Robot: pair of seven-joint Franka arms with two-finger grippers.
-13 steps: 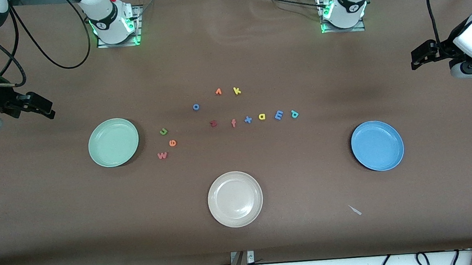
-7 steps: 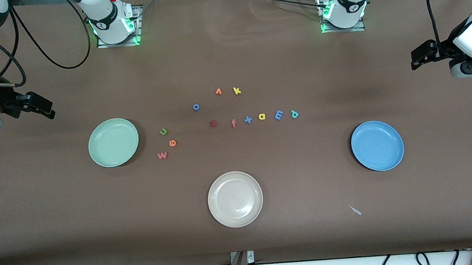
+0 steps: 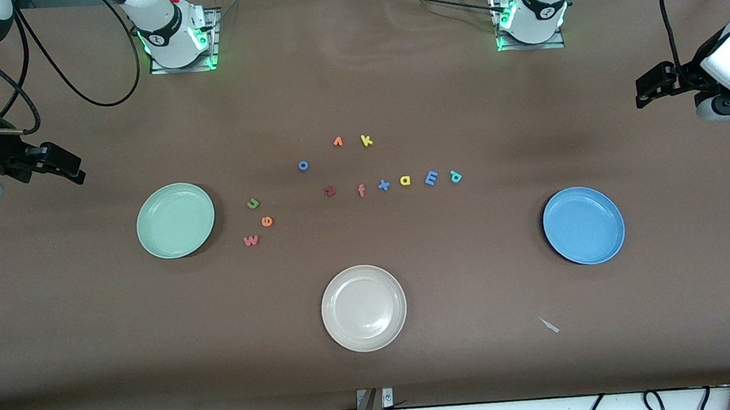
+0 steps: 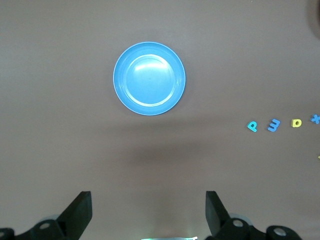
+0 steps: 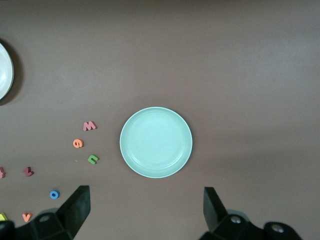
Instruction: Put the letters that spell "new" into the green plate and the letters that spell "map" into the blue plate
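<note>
We see nothing moved since earlier: near to far, blue plate (image 3: 583, 225) and green plate (image 3: 175, 220) hold nothing, w (image 3: 250, 241), e (image 3: 267, 221), n (image 3: 252, 203), a (image 3: 405, 180), m (image 3: 431, 177), p (image 3: 456, 176) lie on the table (image 3: 84, 322), and left gripper (image 3: 649, 89) and right gripper (image 3: 64, 168) wait spread wide, holding nothing.

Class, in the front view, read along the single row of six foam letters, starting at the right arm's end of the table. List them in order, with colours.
Dark red z → salmon f → blue x → yellow a → blue m → teal p.

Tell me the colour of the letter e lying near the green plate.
Orange. The letter e shows best in the right wrist view, beside the green plate.
</note>
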